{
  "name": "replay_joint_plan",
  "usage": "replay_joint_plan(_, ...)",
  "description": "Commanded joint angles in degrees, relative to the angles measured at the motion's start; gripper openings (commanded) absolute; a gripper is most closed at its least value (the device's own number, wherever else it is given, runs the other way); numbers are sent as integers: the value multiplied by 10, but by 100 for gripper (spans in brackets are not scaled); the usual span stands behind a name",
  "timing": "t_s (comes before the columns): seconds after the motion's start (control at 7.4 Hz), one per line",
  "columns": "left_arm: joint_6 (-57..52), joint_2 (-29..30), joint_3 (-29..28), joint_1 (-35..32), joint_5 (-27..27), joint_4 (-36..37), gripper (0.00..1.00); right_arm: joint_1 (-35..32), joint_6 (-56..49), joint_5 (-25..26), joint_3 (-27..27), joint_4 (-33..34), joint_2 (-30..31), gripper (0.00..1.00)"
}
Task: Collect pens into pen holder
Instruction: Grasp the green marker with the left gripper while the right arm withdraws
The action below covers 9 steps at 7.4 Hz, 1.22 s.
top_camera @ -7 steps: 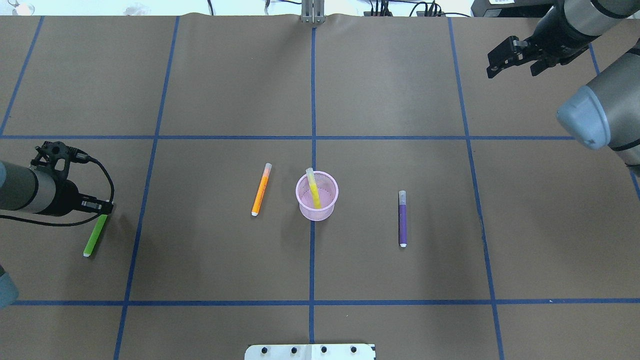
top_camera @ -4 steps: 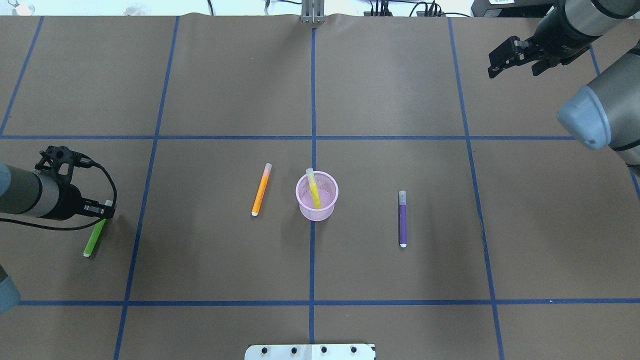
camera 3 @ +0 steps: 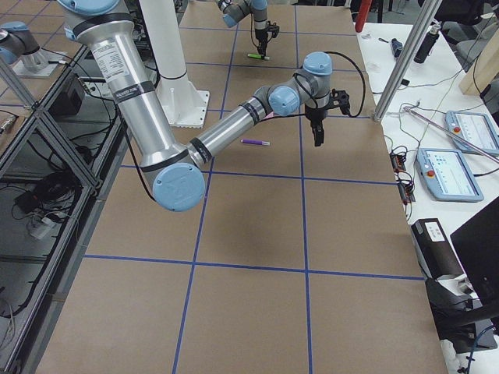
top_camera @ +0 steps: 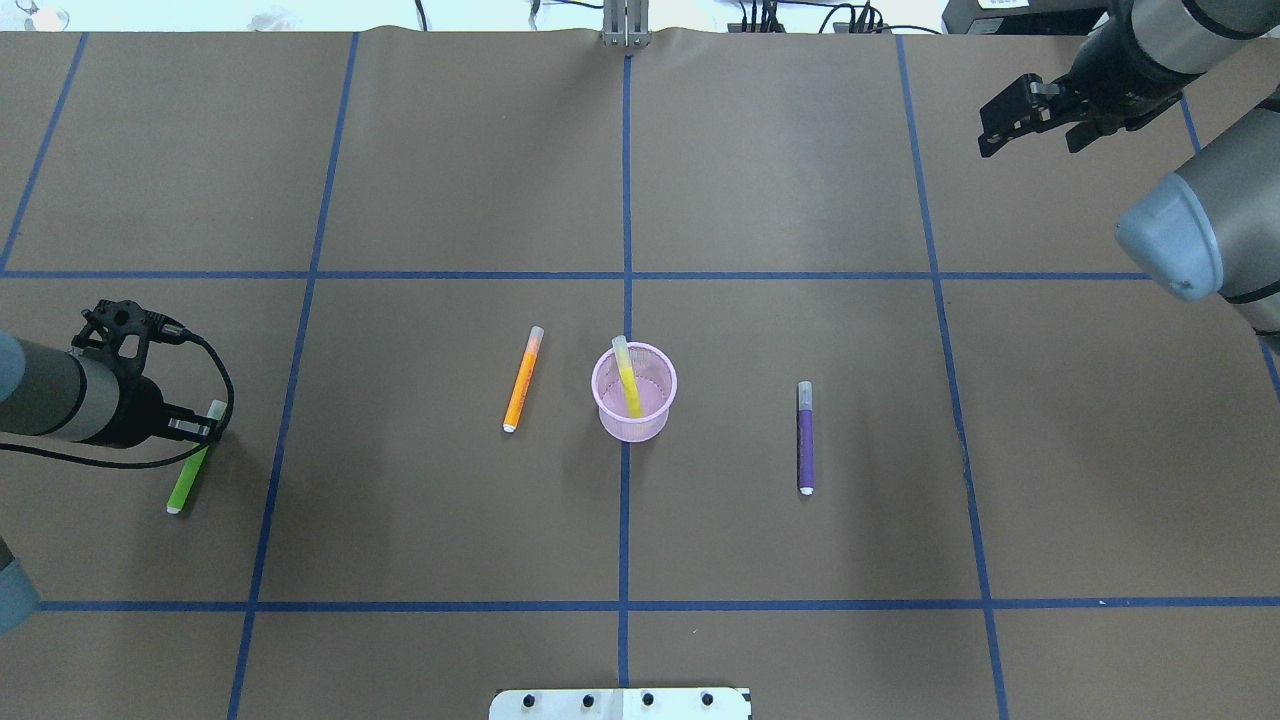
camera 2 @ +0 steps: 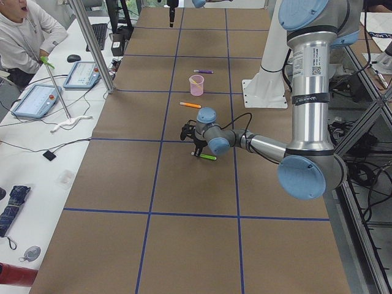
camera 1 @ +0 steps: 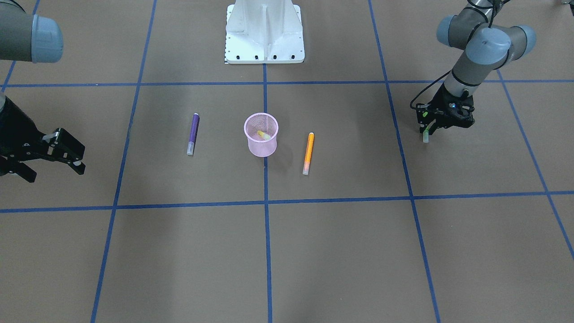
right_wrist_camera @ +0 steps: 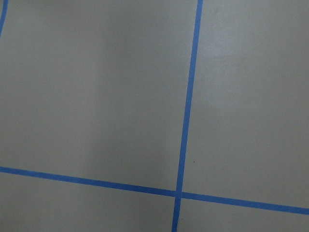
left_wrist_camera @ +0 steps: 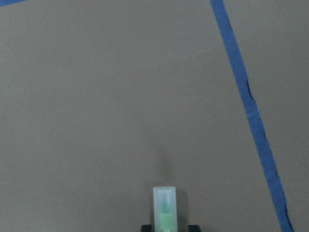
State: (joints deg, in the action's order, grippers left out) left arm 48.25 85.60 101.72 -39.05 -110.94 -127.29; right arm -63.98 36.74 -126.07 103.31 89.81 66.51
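Your left gripper (top_camera: 203, 430) straddles the green pen (top_camera: 183, 485) near its cap, far out at the pen holder's (top_camera: 636, 430) 9 o'clock, probably to lift it. I cannot tell whether it pinches yet. The orange pen (top_camera: 522, 380) lies nearer at 9. The yellow pen (top_camera: 628, 385) leans inside the holder, and the purple pen (top_camera: 805, 445) lies at 3. Your right gripper (top_camera: 1028, 140), jaws apart, sits at 2, likely keeping clear.

Robotics research lab, not a home or a shop. Centred on a long table covered in brown paper gridded with blue tape (top_camera: 400, 150), with a white metal robot base (camera 1: 264, 31) at its edge and two grey robot arms with blue joint caps (camera 2: 309, 92) reaching over it. Beside the table, a white bench (camera 2: 37, 184) with two tablet-like control pendants with red buttons (camera 2: 35, 101), loose cables (camera 2: 70, 122) and a seated person in a pale hooded top (camera 2: 24, 37). At the table's bench side, a slanted aluminium post (camera 2: 92, 43).
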Motion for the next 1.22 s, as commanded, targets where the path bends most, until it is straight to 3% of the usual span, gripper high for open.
replay_joint_plan(0.0,0,-3,0,0,0,-1,14,0,0,0,0,-1,0,100)
replay_joint_plan(0.27,0,-3,1,0,0,-1,17,0,0,0,0,-1,1,100)
replay_joint_plan(0.41,0,-3,1,0,0,-1,14,0,1,0,0,-1,1,100)
replay_joint_plan(0.54,0,-4,10,-1,-1,-2,0,0,1,0,0,-1,1,100)
replay_joint_plan(0.81,0,4,32,-1,-9,-2,0,0,0,0,0,-1,1,100)
replay_joint_plan(1.08,-1,49,47,-3,25,-34,0,0,0,0,0,-1,4,100)
